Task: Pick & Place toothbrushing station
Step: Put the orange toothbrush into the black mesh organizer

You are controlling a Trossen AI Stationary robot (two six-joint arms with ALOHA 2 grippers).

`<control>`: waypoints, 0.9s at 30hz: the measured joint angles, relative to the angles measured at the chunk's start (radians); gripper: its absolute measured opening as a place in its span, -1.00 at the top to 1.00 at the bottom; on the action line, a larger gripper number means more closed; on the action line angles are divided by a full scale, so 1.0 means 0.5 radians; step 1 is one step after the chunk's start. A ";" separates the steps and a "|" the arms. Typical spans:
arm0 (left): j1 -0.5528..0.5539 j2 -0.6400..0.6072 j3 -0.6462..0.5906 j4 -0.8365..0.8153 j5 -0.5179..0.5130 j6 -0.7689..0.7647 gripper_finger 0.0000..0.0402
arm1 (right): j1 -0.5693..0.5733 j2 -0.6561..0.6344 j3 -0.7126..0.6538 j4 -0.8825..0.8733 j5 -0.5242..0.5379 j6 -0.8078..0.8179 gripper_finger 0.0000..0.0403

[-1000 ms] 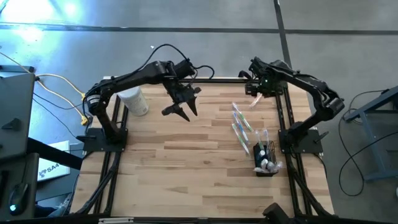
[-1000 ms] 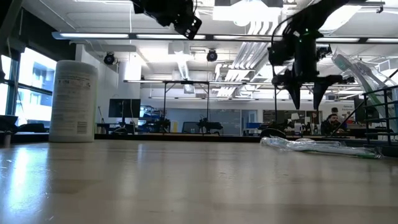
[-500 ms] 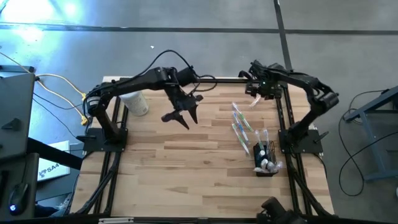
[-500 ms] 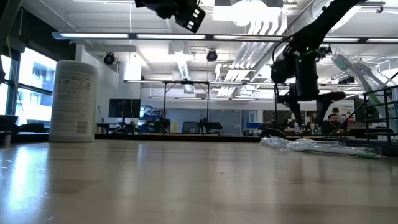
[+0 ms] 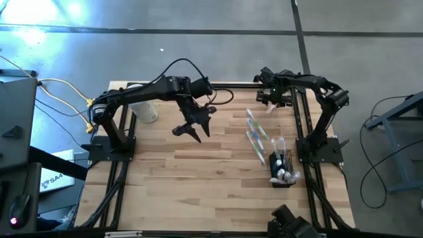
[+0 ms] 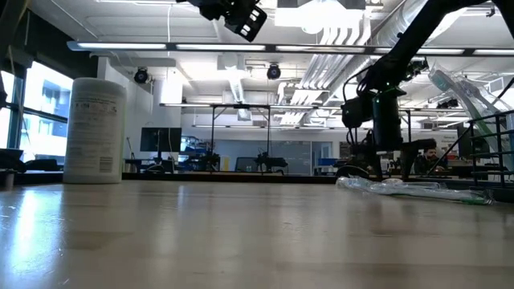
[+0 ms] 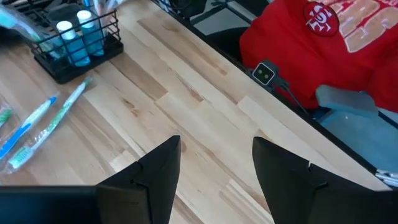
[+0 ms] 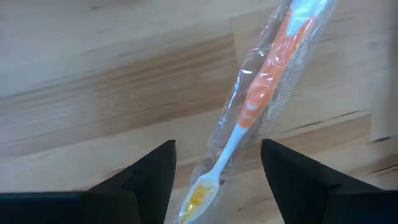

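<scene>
My right gripper (image 8: pixel 217 180) hangs spread wide over the wrapped toothbrush (image 8: pixel 264 102). I fear its slick wrapper slipping free. My left gripper (image 7: pixel 214 174) waits open, empty.

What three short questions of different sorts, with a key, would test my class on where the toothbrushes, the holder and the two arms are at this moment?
1. True or false: the black wire holder sits near the table's right edge and holds teal tubes.
2. Which gripper has a wrapped orange toothbrush just ahead of its open jaws? A) left B) right
3. Fill in: the left gripper hangs above the bare wood with its jaws ____.

Key: 1 true; 2 B, the right gripper, over the table's far right corner; 3 open, holding nothing.
</scene>
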 joint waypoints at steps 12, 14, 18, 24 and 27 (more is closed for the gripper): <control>-0.088 -0.088 0.002 -0.007 -0.131 -0.216 0.01 | 0.000 0.000 0.000 -0.038 -0.015 -0.102 0.88; -0.124 -0.121 0.002 0.006 -0.224 -0.288 0.01 | 0.002 -0.001 0.000 -0.043 -0.014 -0.129 0.95; -0.209 -0.210 0.002 0.016 -0.482 -0.481 0.01 | 0.005 -0.001 0.001 -0.047 0.005 -0.174 0.99; -0.338 -0.352 0.002 0.010 -0.731 -0.678 0.01 | 0.006 -0.001 0.001 -0.046 0.078 -0.243 0.99; -0.386 -0.436 0.002 0.011 -0.972 -0.803 0.01 | 0.009 -0.001 0.001 -0.048 0.109 -0.290 0.99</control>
